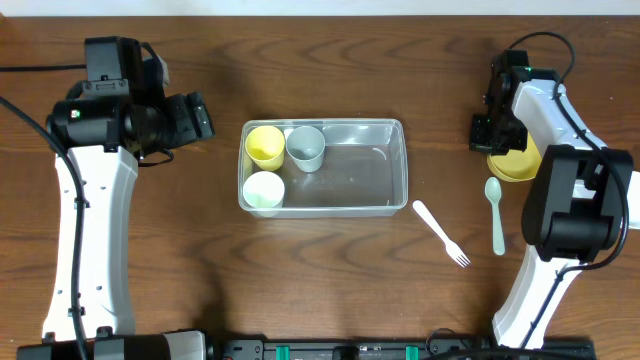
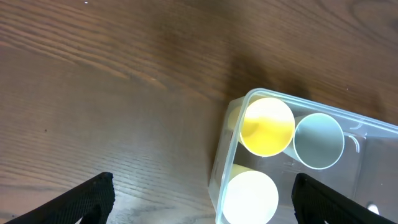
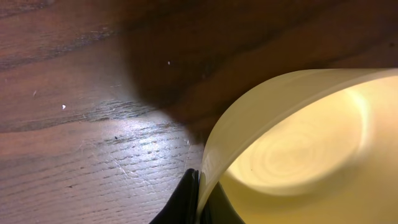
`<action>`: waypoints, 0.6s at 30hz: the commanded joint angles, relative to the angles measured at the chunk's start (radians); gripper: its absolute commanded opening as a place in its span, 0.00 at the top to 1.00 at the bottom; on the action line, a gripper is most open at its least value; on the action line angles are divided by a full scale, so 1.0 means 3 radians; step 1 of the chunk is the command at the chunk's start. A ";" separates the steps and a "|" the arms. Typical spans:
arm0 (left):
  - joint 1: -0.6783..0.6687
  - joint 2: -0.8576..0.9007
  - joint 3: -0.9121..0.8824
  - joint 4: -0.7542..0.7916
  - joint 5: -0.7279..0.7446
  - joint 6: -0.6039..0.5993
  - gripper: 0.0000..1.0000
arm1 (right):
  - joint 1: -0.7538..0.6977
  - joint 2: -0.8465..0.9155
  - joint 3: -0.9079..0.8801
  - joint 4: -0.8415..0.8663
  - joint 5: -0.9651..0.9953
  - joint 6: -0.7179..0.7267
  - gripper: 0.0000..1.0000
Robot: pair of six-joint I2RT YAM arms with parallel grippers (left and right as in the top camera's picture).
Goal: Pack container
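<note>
There is one container (image 1: 402, 160), clear and rectangular. Inside it stand three cups, all at its left end: one yellow cup (image 1: 265, 145), one grey cup (image 1: 306, 146) and one white cup (image 1: 264, 190). Outside the container, to its right, lie four more things: one yellow bowl (image 1: 515, 166), one pale green spoon (image 1: 495, 215), one white fork and one white thing only partly in view. That makes two utensils and four round vessels. Two robot arms flank the container: one left arm (image 1: 95, 200) and one right arm (image 1: 570, 200).
</note>
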 commanded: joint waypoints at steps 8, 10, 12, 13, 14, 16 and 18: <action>0.0008 0.0023 -0.0029 -0.0019 0.0032 -0.0052 0.09 | 0.0360 -0.0526 0.0787 -0.0546 -0.0045 -0.0434 0.99; 0.0008 0.0023 -0.0029 -0.0019 0.0032 -0.0052 0.09 | 0.0529 -0.0725 0.0912 -0.0641 -0.0150 -0.0720 0.99; 0.0008 0.0023 -0.0029 -0.0019 0.0032 -0.0052 0.09 | 0.0743 -0.0924 0.0947 -0.0670 -0.0264 -0.1026 0.99; 0.0008 0.0023 -0.0029 -0.0019 0.0032 -0.0052 0.09 | 0.0844 -0.1001 0.0947 -0.0670 -0.0281 -0.1139 0.99; 0.0008 0.0023 -0.0029 -0.0019 0.0032 -0.0052 0.09 | 0.0974 -0.1076 0.0947 -0.0670 -0.0280 -0.1244 0.99; 0.0008 0.0023 -0.0029 -0.0019 0.0032 -0.0052 0.09 | 0.1235 -0.1176 0.0946 -0.0673 -0.0280 -0.1411 0.99; 0.0008 0.0023 -0.0029 -0.0020 0.0032 -0.0052 0.09 | 0.1474 -0.1213 0.0946 -0.0684 -0.0277 -0.1488 0.99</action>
